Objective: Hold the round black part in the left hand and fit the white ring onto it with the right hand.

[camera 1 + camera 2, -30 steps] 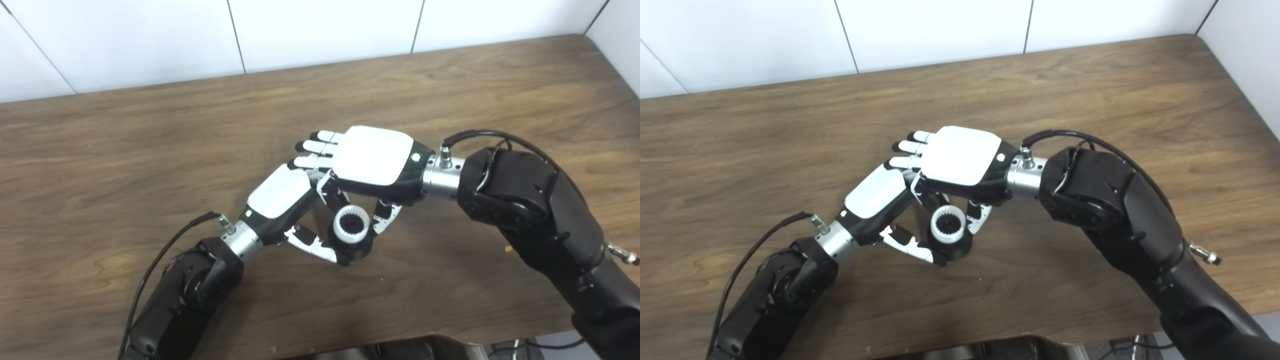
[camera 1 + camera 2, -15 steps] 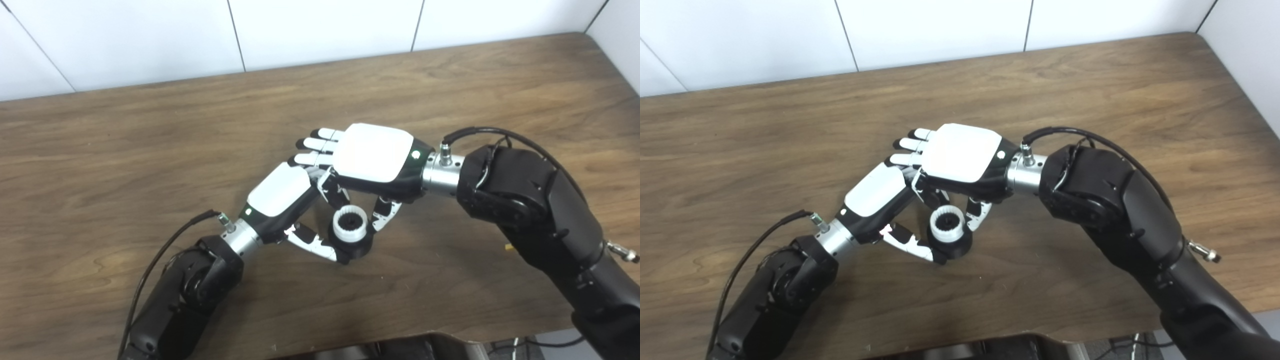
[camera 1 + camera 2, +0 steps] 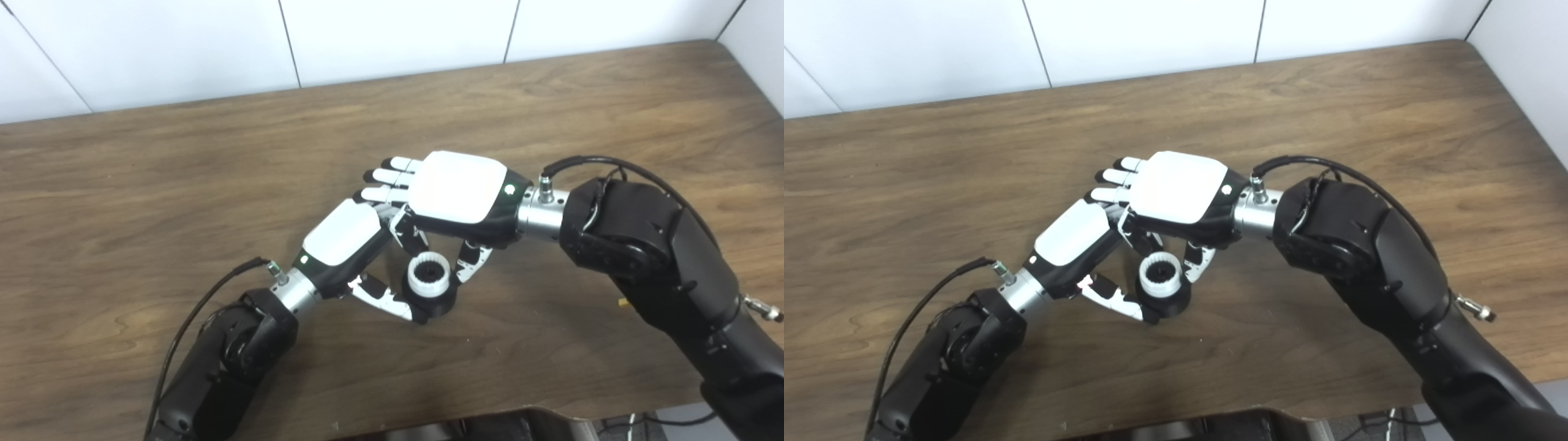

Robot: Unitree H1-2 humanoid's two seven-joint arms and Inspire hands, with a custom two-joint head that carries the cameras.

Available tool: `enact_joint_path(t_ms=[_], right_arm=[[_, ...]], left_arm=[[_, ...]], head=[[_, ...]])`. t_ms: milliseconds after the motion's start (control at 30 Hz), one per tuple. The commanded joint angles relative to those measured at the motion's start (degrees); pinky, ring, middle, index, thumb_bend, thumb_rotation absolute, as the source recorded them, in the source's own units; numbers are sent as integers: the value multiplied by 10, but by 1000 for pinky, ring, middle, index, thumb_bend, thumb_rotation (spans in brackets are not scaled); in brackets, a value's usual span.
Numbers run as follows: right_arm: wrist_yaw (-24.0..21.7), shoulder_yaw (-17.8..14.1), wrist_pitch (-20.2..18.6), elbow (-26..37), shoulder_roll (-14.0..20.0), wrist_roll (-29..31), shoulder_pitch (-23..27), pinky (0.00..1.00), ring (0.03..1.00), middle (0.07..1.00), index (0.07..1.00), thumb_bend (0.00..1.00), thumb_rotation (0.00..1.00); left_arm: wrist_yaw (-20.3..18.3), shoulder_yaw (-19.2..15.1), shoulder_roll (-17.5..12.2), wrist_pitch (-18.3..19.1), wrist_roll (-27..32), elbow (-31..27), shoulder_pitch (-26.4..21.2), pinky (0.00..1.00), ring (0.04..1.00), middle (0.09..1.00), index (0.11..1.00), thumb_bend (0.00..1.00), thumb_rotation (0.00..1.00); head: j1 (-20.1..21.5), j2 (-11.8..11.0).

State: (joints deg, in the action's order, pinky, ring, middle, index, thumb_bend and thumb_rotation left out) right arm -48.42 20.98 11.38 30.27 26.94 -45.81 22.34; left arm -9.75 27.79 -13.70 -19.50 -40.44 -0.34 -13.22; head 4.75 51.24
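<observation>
The round black part rests low over the wooden table, held in my left hand; its thumb presses on the part's left side and its fingers are hidden behind. The white toothed ring sits on top of the black part and also shows in the right eye view. My right hand hovers palm-down over it. Its thumb touches the ring's right side and one bent finger comes down at its upper left. Its other fingers stretch out flat.
A white tiled wall runs behind the table's far edge. A small yellow speck lies on the table under my right forearm. A dark object sits below the table's front edge. Cables loop off both wrists.
My right hand has risen and shifted very slightly; its thumb stays by the ring. The left hand, black part and ring have hardly moved.
</observation>
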Motion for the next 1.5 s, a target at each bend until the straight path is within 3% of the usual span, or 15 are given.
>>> enact_joint_path(t_ms=[0,467,967,1000,1033,1133,1267,1467], right_arm=[[-7,-9,-8,10,13,-5,9,1000,1000,949,482,519,134],[-13,-30,-11,33,23,5,5,1000,1000,939,482,521,134],[-28,-58,-46,56,24,37,5,1000,1000,957,495,518,155],[-31,-61,-54,59,23,42,6,1000,1000,961,579,669,231],[-34,-63,-60,60,23,44,7,1000,1000,969,638,754,300],[-44,-68,-80,68,24,50,13,1000,1000,993,752,878,442],[-47,-78,-107,79,24,63,22,1000,1000,1000,863,988,542],[-49,-91,-137,95,28,84,31,1000,1000,1000,995,1000,619]], left_arm=[[3,-5,-10,-12,-8,-6,-8,1000,853,816,477,511,50],[0,-10,-11,-19,-8,-3,-8,1000,858,819,478,511,50],[1,-13,-13,-25,-4,1,-9,1000,859,820,478,511,49],[1,-12,-13,-26,-5,2,-10,1000,859,821,478,511,49],[2,-12,-13,-26,-6,3,-10,1000,858,821,478,511,49],[4,-13,-13,-29,-6,7,-10,1000,856,818,478,512,49],[5,-13,-14,-29,-7,8,-10,1000,854,817,478,512,48],[4,-14,-17,-29,-8,12,-10,1000,856,820,478,513,49]], head=[[1,1],[4,0],[6,-3],[6,-3],[6,-4],[6,-6],[7,-8],[7,-13]])
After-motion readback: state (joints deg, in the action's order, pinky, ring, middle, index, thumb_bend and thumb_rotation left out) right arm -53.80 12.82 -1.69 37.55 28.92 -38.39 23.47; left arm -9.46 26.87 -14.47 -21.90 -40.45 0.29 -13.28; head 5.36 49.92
